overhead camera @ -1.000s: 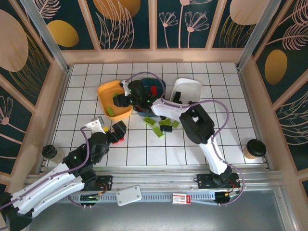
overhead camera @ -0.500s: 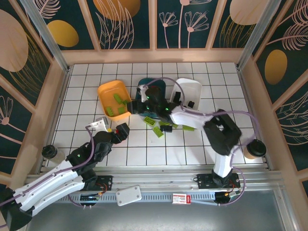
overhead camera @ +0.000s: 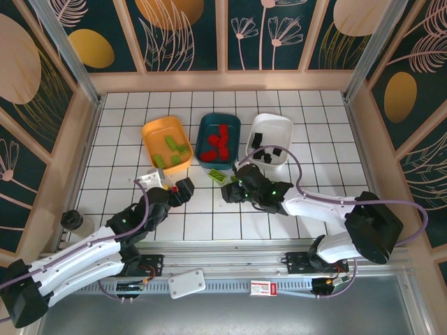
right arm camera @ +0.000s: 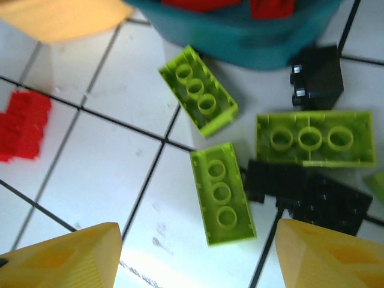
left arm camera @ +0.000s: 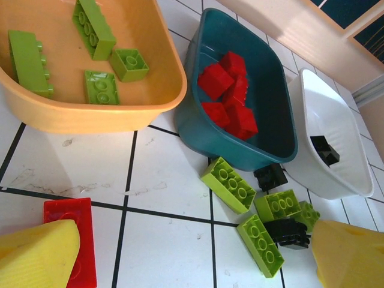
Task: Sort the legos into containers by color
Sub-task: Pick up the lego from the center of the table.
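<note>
Three trays stand in a row: orange-yellow [overhead camera: 157, 132] with lime legos [left arm camera: 99, 87], dark teal [overhead camera: 204, 132] with red legos [left arm camera: 231, 99], and white [overhead camera: 276, 125] with black legos [left arm camera: 324, 151]. A loose pile of lime bricks [overhead camera: 218, 177] and black bricks [right arm camera: 306, 195] lies in front of the teal tray. My right gripper [overhead camera: 230, 190] is open and low over this pile, with a lime brick [right arm camera: 222, 193] just ahead between its fingers. Left of the pile my left gripper [overhead camera: 183, 188] is open, and a red brick [left arm camera: 75, 237] lies beside its left finger [left arm camera: 36, 255].
Red bricks [right arm camera: 21, 126] sit on the tiles left of the pile. Wooden walls [overhead camera: 59, 160] close in the tiled table on three sides. The right arm's elbow [overhead camera: 370, 227] rests near the front right. The two grippers are close together in front of the trays.
My right gripper swung from above the orange-yellow tray, across the teal tray, and down toward the loose pile. My left gripper slid a little right toward the pile.
</note>
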Controlling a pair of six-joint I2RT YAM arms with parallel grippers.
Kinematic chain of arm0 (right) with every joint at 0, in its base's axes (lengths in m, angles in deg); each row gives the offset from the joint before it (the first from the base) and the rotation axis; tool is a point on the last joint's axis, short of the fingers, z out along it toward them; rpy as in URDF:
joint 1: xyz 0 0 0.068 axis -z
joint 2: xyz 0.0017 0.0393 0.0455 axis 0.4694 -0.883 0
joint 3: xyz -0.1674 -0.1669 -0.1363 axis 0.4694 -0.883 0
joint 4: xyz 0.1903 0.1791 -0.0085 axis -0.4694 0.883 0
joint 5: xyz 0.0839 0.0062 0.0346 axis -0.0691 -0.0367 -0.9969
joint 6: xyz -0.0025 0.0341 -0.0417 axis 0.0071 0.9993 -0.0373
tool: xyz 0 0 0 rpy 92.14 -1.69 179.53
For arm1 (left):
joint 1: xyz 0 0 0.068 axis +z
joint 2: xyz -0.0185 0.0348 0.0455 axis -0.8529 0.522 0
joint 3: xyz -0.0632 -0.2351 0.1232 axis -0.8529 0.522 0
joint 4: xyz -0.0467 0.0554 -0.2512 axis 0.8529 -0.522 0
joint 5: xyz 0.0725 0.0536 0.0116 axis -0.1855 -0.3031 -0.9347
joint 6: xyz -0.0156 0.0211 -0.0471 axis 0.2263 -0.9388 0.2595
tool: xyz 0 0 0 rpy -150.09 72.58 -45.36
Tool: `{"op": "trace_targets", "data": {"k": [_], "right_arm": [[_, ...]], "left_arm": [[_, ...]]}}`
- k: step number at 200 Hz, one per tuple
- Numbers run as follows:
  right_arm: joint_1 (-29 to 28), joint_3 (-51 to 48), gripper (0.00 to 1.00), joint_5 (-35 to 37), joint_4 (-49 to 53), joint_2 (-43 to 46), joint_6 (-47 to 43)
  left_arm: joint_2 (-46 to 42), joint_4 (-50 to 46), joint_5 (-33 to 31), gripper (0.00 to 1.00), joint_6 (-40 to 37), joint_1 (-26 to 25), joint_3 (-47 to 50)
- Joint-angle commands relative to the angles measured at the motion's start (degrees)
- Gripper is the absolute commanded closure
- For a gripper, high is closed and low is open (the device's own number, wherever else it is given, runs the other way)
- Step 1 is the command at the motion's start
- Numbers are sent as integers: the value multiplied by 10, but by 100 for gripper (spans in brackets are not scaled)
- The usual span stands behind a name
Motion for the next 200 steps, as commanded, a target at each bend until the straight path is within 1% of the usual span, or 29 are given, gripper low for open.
{"op": "trace_targets", "data": {"k": [1,87,124,151,179,200], "right_arm": [[-7,1,31,35,54,-11,5],[-20,67,32,62,36,-117,-34],[-21,98,33,75,52,-167,-40],[-22,105,38,83,58,-183,-38],[-30,117,45,90,67,-199,-40],[-35,128,47,91,73,-217,-40]], "left_arm": [[3,25,3,2,-11,2,0],[-5,22,6,1,-5,2,5],[-17,15,3,1,-3,2,9],[-26,9,-3,1,-3,2,12],[-29,10,-5,1,-4,2,13],[-29,10,-5,1,-6,2,12]]}}
